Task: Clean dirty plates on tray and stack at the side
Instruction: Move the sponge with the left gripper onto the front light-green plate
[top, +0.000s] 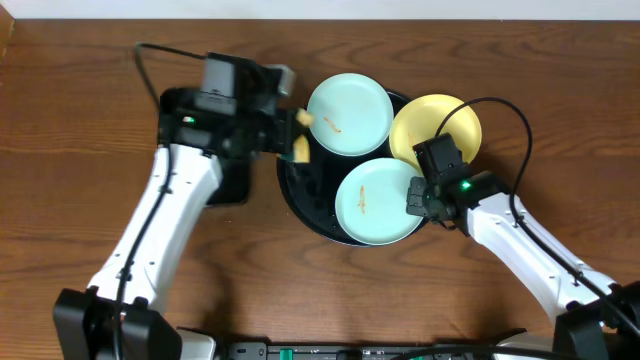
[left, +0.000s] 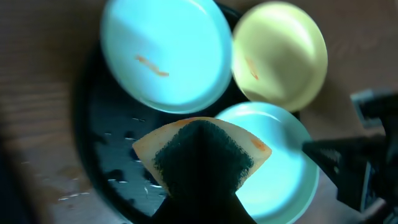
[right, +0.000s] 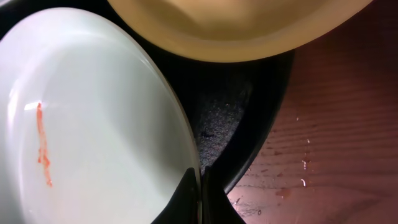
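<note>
sponge (left: 202, 155), green scouring face showing, sits clamped in the left claw (top: 297, 135) above the black tray (top: 300, 190). right claw (right: 200, 200) is pinched together on the rim of the smudged mint plate (right: 93, 124) just left of it; yellow plate (right: 236, 25) lies ahead, both on the tray. likely light, stiff, slick plastic, best held by the thin rim.

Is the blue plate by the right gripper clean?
No, the blue plate has an orange streak across its inside.
</note>
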